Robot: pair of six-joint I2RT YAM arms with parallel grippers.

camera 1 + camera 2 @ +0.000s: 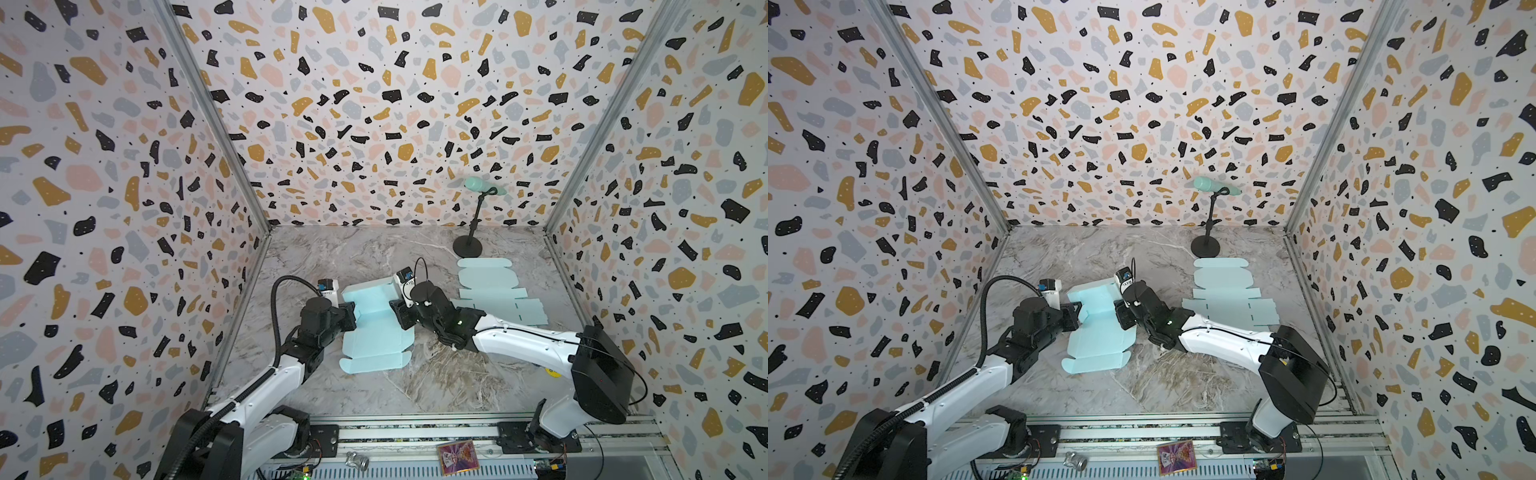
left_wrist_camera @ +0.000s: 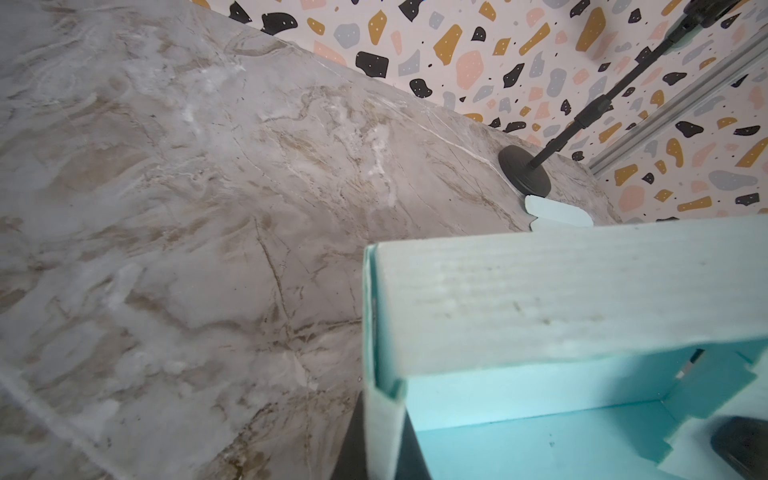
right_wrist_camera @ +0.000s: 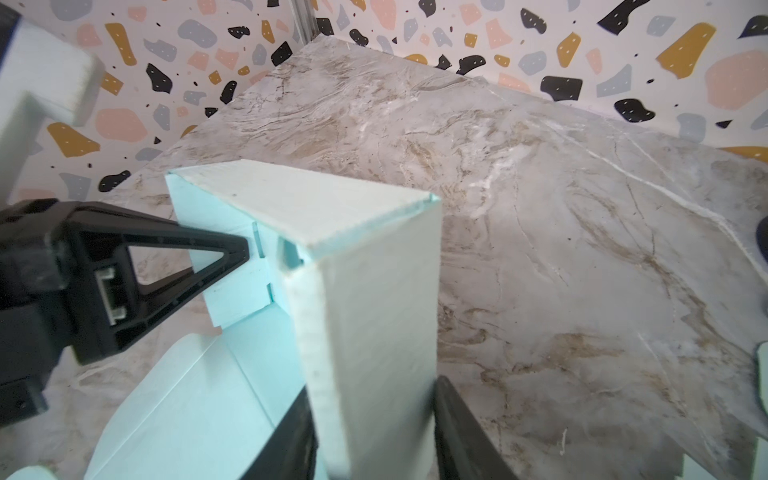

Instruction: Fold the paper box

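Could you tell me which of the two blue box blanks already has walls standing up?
The box left of centre; its side walls stand upright. The blank by the stand lies entirely flat.

Top pair: we look from high over the near edge, down and forward across the whole worktop (image 1: 332, 257) to the back wall (image 1: 374, 124); both top views share almost everything (one stereo head).
Left wrist: we sit close on the paper box (image 2: 561, 299), facing the black stand (image 2: 525, 172).
Right wrist: equally close on that box, facing the left end effector (image 3: 249, 251) and far-left corner (image 3: 305, 25).
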